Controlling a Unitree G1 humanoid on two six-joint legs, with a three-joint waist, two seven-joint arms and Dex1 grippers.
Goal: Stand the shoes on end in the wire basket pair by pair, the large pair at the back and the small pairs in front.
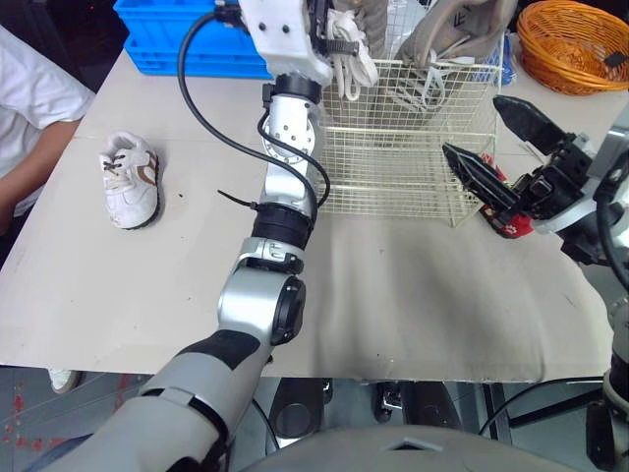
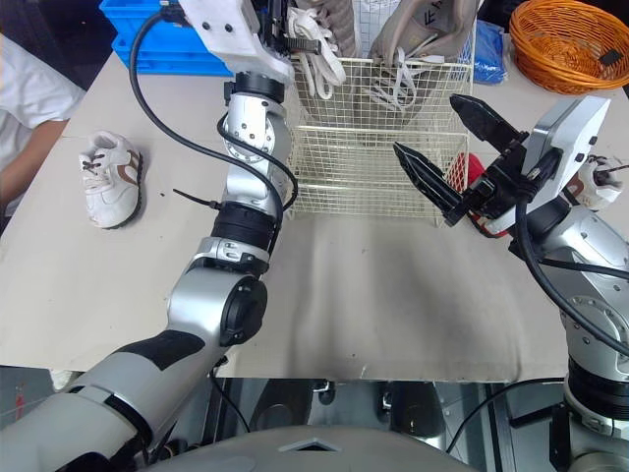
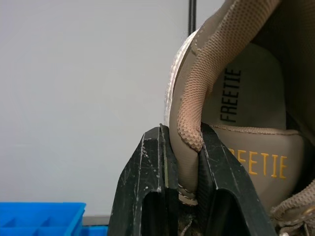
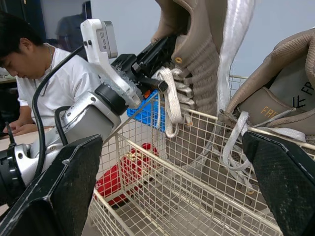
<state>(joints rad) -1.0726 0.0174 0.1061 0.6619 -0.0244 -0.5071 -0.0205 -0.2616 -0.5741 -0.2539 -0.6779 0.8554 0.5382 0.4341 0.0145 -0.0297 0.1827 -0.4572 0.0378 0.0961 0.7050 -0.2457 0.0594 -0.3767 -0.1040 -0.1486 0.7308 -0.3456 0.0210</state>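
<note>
Jaws of L gripper [image 3: 183, 132] clenched on side collar of large tan sneaker [image 3: 236, 59], hanging toe-down at back left of wire basket [image 1: 393, 187]. R gripper [image 1: 472, 126] spread wide, empty, just beside basket's right wall.

Suggest: lower straight, seat it upright beside 2nd tan sneaker [image 1: 452, 39], laces clear of wire, then let go.

Count: 2 tan sneakers, 1 white toddler shoe [image 1: 130, 179] on table well left, 1 red shoe [image 2: 476, 172] by R gripper.
</note>
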